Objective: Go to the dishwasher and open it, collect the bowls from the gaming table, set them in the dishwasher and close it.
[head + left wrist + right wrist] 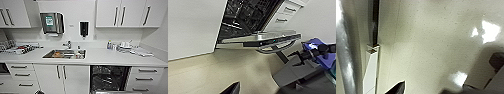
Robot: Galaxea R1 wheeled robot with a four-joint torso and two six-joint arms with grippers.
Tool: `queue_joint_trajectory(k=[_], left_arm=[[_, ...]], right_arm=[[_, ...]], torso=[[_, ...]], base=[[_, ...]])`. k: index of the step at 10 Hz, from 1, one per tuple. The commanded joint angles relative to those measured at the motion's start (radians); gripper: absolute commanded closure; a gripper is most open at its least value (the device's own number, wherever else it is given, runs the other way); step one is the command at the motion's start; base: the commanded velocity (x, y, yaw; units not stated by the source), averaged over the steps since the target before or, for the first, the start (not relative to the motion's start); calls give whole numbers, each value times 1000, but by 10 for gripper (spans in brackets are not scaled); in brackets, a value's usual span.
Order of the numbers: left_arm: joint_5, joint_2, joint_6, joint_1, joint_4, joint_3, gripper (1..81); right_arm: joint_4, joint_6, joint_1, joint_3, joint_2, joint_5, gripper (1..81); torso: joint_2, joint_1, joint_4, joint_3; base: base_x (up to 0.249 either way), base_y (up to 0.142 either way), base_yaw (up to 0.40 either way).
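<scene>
Dishwasher (108,78) is standing open under the counter (100,58), right of the sink (64,54), so I'm counting that step done, with bowls yet to be collected and loaded; I cannot tell either claw's state.

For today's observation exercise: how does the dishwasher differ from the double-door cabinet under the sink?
1. The dishwasher stands open, its dark racked inside on view; the cabinet is shut.
2. The dishwasher's door folds down from the bottom and is steel-edged; the cabinet has two plain white doors side by side.
3. The dishwasher's handle is a horizontal bar; the cabinet's handles are vertical.
Both sit under the same white counter.
</scene>
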Motion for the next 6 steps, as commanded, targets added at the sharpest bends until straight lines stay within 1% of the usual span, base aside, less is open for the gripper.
queue_joint_trajectory(k=[1,2,3,4,5,6], left_arm=[[1,27,60,40,3,-102,10],[-2,49,77,98,3,-145,10],[-15,70,88,141,3,-195,10],[-40,92,88,190,3,-244,10],[-59,117,88,238,3,-294,10],[-57,158,86,274,2,-364,10]], right_arm=[[0,-287,56,-82,2,-60,10],[2,-410,24,-139,28,-59,10],[2,-509,2,-207,59,-68,10],[2,-609,-20,-245,79,-73,10],[5,-681,-40,-254,87,-71,10],[3,-739,-59,-245,90,-68,10]], torso=[[0,0,0,0],[0,0,0,0],[0,0,0,0],[0,0,0,0],[0,0,0,0],[0,0,0,0]], base=[[0,0,0],[0,0,0],[0,0,0],[0,0,0],[0,0,0],[0,0,0]])
